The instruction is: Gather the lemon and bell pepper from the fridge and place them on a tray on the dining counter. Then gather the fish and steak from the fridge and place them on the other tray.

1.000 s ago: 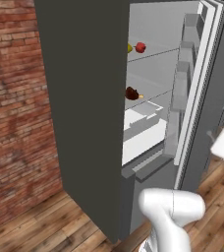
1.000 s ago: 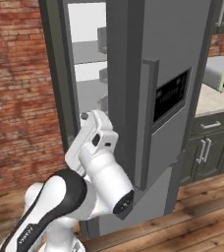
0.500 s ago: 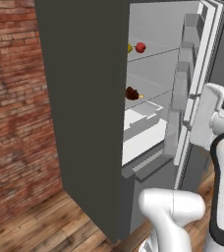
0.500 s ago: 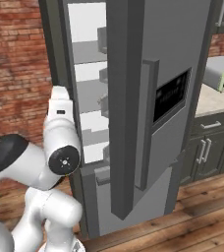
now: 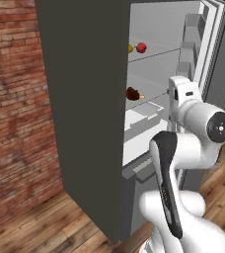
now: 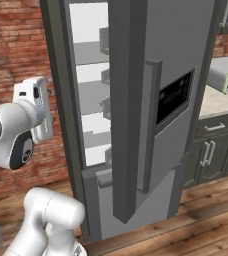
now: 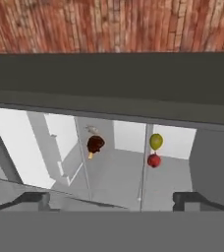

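Nothing is gathered yet: my gripper point(image 7: 111, 201), fingers spread and empty, faces the open fridge point(image 5: 85, 99), where lemon point(image 7: 156, 141) and bell pepper point(image 7: 154, 160) sit inside.

Looking sideways into the open grey fridge point(image 7: 109, 78). Round yellow lemon point(image 7: 156, 141) just beside a round red pepper point(image 7: 154, 160); dark brown steak point(image 7: 95, 144) well apart on another shelf. Red brick wall point(image 7: 109, 24) beyond.

White arm reared up high, elbow folded, forearm leaning toward eleven o'clock in the left base view. The hand point(image 7: 112, 199) sits rolled sideways, fingertips point(image 7: 35, 199) spread wide apart, nothing between them.
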